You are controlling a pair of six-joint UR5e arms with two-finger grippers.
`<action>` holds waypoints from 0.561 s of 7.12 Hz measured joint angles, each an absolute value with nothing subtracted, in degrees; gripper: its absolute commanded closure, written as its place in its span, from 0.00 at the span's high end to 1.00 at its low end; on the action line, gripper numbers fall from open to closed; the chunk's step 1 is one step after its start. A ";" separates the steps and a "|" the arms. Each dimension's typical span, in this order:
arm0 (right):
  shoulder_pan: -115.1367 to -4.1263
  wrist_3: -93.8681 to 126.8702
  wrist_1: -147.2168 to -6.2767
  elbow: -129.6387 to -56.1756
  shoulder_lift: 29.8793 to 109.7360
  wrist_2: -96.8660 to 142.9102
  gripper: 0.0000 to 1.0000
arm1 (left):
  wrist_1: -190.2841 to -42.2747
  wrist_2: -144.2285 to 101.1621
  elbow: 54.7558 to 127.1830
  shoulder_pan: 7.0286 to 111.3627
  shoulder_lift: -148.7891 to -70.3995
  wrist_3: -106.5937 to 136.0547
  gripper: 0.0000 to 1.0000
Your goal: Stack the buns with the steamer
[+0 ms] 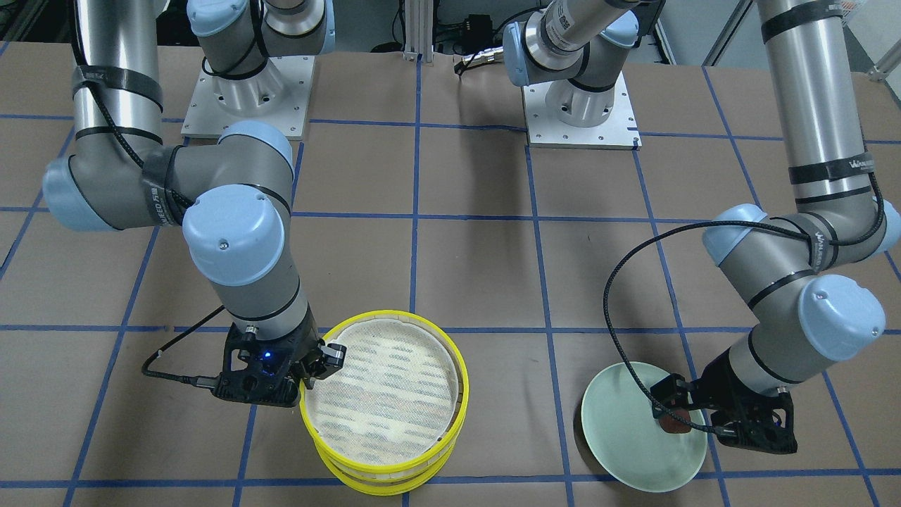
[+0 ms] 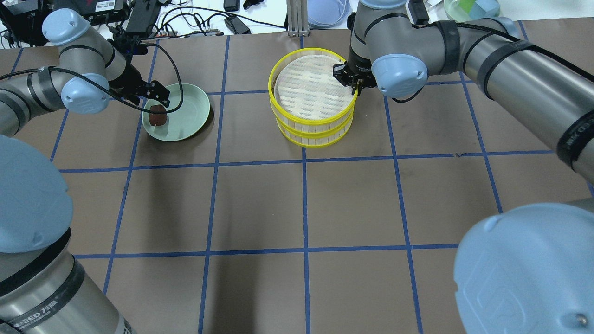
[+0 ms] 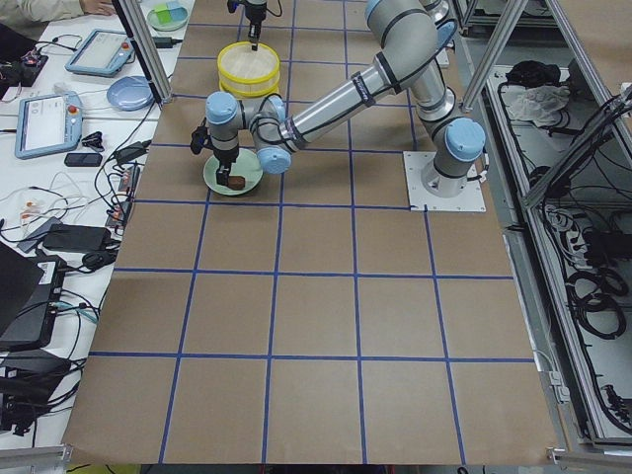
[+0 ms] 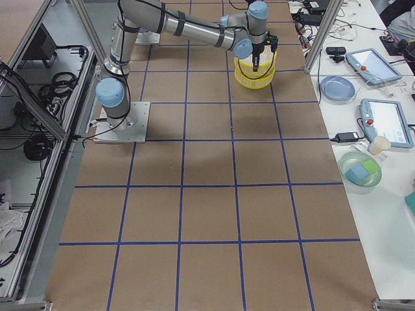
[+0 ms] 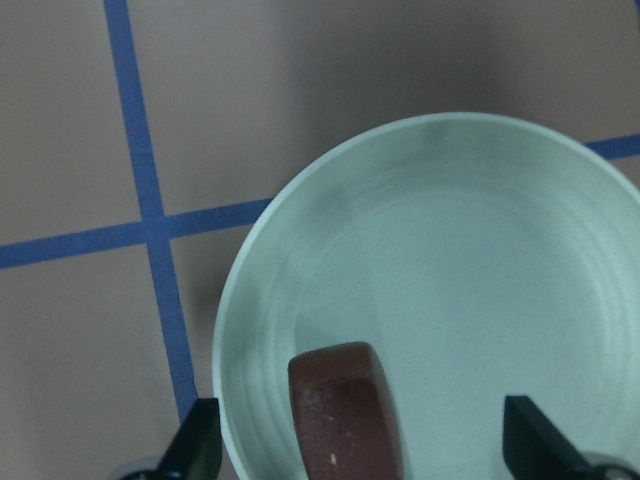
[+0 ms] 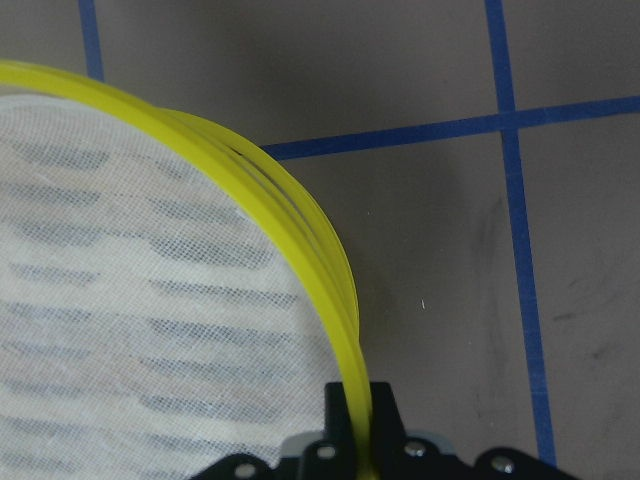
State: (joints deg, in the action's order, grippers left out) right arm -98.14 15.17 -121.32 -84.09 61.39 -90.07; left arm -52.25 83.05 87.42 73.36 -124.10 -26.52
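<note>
Left gripper hangs spread wide over the pale green plate. Its two fingertips stand well apart on either side of the reddish-brown bun, which lies on the plate near its rim, and neither tip touches the bun. The left arm reaches in low over the brown table, its wrist bent downward. From overhead, a black cable loops across the plate just beside the bun.

Further right stands the steamer. The upper tier is held just above the lower tier, so the lower one's inside is hidden. The right gripper points straight down at the upper tier's right edge and is pinched on its yellow rim, one finger inside and one outside. Only the right wrist view shows the rim running in between the fingers, and there the frame's bottom edge cuts off most of the gripper. In the side views both grippers are too small to judge.
</note>
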 measured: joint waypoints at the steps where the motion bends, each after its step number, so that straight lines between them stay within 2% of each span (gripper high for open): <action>1: -98.07 15.38 -121.25 -83.97 60.91 -90.20 0.00 | -51.21 82.88 87.46 73.08 -125.02 -27.49 0.97; 3: -97.73 16.23 -121.22 -83.84 60.53 -90.17 0.00 | -50.35 82.66 87.08 72.98 -125.66 -27.44 0.94; 4: -97.69 16.88 -121.26 -83.82 60.42 -90.10 0.00 | -50.46 82.63 86.92 72.95 -125.55 -25.81 0.86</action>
